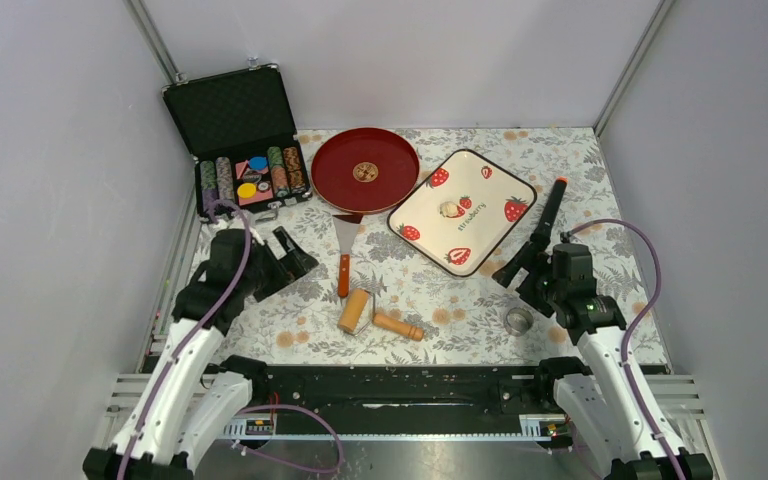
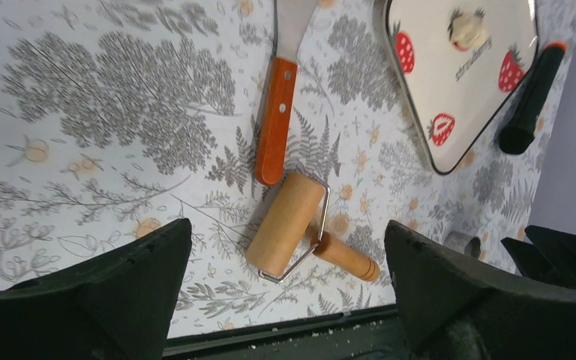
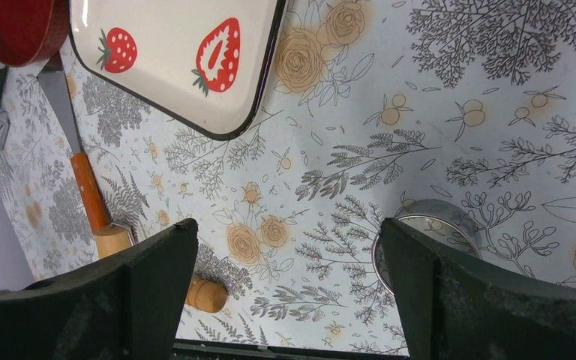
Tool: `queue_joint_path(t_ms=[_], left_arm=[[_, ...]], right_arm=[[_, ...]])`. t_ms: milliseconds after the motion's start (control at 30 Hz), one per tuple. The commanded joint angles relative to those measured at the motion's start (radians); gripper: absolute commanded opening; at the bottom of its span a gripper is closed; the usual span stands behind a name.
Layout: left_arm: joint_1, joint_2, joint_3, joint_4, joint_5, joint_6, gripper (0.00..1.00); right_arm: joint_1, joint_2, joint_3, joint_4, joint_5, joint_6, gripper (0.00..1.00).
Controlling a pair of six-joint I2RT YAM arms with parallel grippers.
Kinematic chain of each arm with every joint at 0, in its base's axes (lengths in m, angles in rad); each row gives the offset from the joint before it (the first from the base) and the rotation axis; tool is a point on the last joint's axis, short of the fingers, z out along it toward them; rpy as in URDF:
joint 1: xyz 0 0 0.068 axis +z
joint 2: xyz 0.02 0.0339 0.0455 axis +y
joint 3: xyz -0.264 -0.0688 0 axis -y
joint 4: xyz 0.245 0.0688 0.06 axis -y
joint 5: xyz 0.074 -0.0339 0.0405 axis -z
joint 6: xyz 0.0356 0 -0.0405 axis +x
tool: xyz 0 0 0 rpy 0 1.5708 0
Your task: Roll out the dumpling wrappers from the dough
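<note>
The left pincer (image 2: 286, 225) and the right pincer (image 3: 289, 225) are both spread wide and grip nothing, hanging over the surface (image 1: 600, 200) nearer than the strawberry tray (image 1: 495, 190), one to its left and one to its right. The wooden roller (image 1: 357, 310) lies near-left of the tray, the metal ring (image 1: 518, 320) near-right, and the orange-handled scraper (image 1: 344, 265) just left. The dough (image 1: 451, 209), a small pale lump, rests at the middle of the tray; the red plate (image 1: 340, 165) sits just beside the tray's far-left edge.
</note>
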Motion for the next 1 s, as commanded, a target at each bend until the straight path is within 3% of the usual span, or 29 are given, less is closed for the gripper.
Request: queue_joint_path(t_ms=[0,200,533,967], left_arm=[[-0.01,0.098,-0.04,0.133,0.146,-0.068,0.99],[-0.11,0.212,-0.054,0.283,0.171,-0.17,0.99],[-0.303,0.425,-0.03,0.534,0.135,-0.348,0.99],[-0.457,0.803,0.105,0.835,0.063,-0.571,0.89]], right_arm=[[0.0,0.004,-0.022,0.015,-0.051,0.004,0.99],[0.0,-0.037,-0.035,0.018,0.001,-0.027,0.99],[0.0,-0.235,-0.119,0.105,0.037,-0.07,0.99],[0.002,-0.213,-0.167,0.13,0.047,-0.065,0.99]])
